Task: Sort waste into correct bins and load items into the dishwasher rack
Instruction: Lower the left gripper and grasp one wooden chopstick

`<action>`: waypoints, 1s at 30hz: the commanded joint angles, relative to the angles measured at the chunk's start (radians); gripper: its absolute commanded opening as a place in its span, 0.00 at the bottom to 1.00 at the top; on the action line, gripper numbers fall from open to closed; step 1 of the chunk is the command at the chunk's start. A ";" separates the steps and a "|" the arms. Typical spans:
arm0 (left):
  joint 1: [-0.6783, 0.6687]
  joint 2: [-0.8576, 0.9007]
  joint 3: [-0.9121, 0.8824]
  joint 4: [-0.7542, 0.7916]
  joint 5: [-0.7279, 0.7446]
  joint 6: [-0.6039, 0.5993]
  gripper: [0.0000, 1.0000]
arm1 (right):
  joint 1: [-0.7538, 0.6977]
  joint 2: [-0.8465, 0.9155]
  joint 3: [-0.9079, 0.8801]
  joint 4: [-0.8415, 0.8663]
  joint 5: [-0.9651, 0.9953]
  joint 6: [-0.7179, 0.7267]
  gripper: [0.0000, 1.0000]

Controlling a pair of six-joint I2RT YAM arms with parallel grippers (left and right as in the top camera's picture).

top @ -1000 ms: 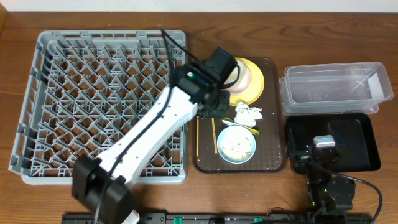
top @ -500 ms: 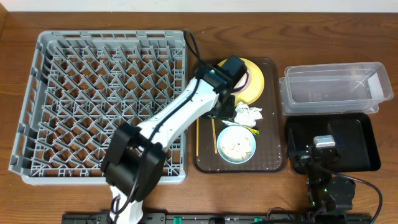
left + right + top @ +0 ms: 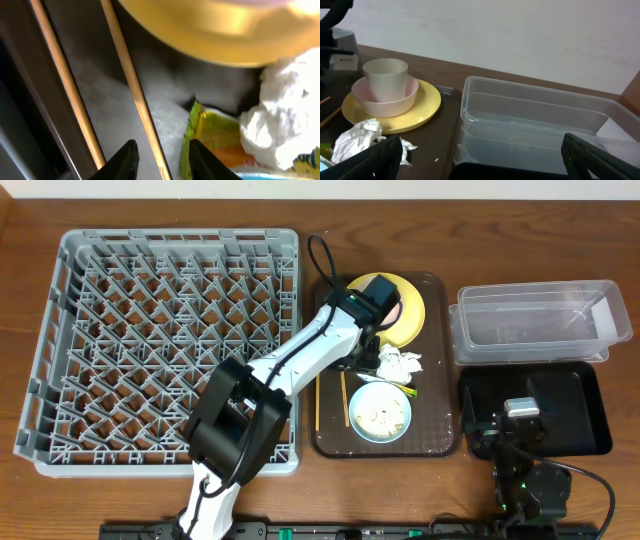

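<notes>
Since the earlier frame the left arm [image 3: 300,360] has lowered its gripper and now stretches diagonally from the lower middle of the overhead view up to the brown tray [image 3: 440,442]. Its wrist is bent down at the lower left edge of the yellow plate [image 3: 412,315]. The left gripper [image 3: 161,155] points down at the tray floor with its jaws a narrow way apart and nothing clamped. One of the two chopsticks [image 3: 132,85] runs up between the fingertips [image 3: 127,152], and whether they touch it I cannot tell. The yellow-green and orange wrapper [image 3: 215,135] lies just to the right of them, partly under the crumpled tissue [image 3: 280,115], with the plate's rim above. Seen from overhead, the light blue bowl [image 3: 352,412] holding the rice crumbs [image 3: 380,417] sits in the lower part of the tray, below the tissue. The right gripper [image 3: 480,157] hovers at the lower right of the overhead view, over the black tray [image 3: 585,415], with its fingers spread wide and empty. Its camera looks across the clear tub [image 3: 540,107] toward the small cup [image 3: 385,75], which stands in a pale bowl [image 3: 385,99] on the plate.
</notes>
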 commanded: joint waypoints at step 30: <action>0.002 0.023 -0.151 0.175 -0.106 -0.107 0.28 | -0.008 -0.005 -0.001 -0.004 -0.002 -0.011 0.99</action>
